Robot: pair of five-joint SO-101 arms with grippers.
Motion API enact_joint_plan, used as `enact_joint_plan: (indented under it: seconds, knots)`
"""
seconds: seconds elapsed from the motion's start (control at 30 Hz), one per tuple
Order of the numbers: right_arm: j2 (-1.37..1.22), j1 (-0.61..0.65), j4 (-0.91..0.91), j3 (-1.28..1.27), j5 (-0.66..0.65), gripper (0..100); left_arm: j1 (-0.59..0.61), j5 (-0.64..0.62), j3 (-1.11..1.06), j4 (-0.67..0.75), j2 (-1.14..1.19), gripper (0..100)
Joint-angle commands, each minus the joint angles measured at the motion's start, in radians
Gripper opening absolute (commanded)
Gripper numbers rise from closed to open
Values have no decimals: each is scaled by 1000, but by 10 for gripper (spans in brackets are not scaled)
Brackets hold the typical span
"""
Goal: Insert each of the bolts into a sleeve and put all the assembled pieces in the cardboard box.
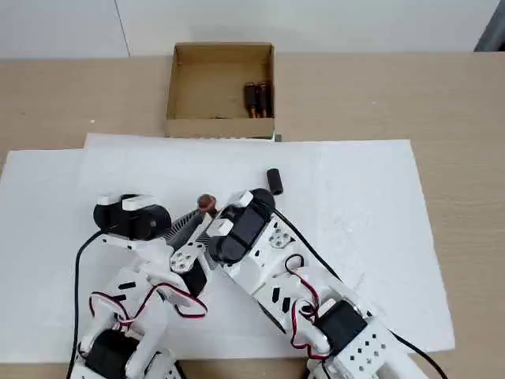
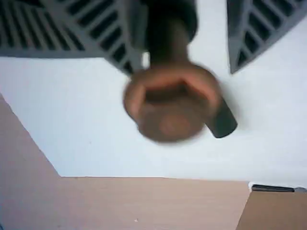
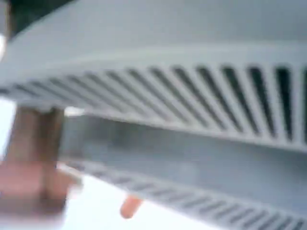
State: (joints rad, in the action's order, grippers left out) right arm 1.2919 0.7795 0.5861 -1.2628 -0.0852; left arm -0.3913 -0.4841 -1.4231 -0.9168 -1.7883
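A bolt with a brown head [image 2: 168, 108] hangs above the white paper; its dark shaft runs up between the grey ribbed fingers [image 2: 96, 33] of my left gripper [image 2: 182, 67], which is open around it. From above, the bolt head [image 1: 206, 202] pokes out past the left gripper [image 1: 196, 218], and my right gripper [image 1: 215, 230] presses in close beside it. The bolt [image 3: 33, 163] also stands at the edge of the right wrist view beside grey ribbed fingers [image 3: 192, 91]. One loose black sleeve [image 1: 274, 181] lies on the paper just beyond. The cardboard box [image 1: 183, 87] holds two dark assembled pieces [image 1: 258, 99].
A white paper sheet [image 1: 363, 205] covers most of the wooden table [image 1: 458, 118]. The box stands at the paper's far edge. Both arms' bodies and red cables crowd the near middle; open paper lies to the right and far left.
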Motion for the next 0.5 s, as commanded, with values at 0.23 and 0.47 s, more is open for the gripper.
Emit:
enact_joint_plan:
  seconds: [0.23,0.47]
  knots:
    - [16,-16,-36,64,-9,4,8,6,35,14,5,130]
    - [16,-16,-41,38,-9,4,-48,-40,139,8,11,130]
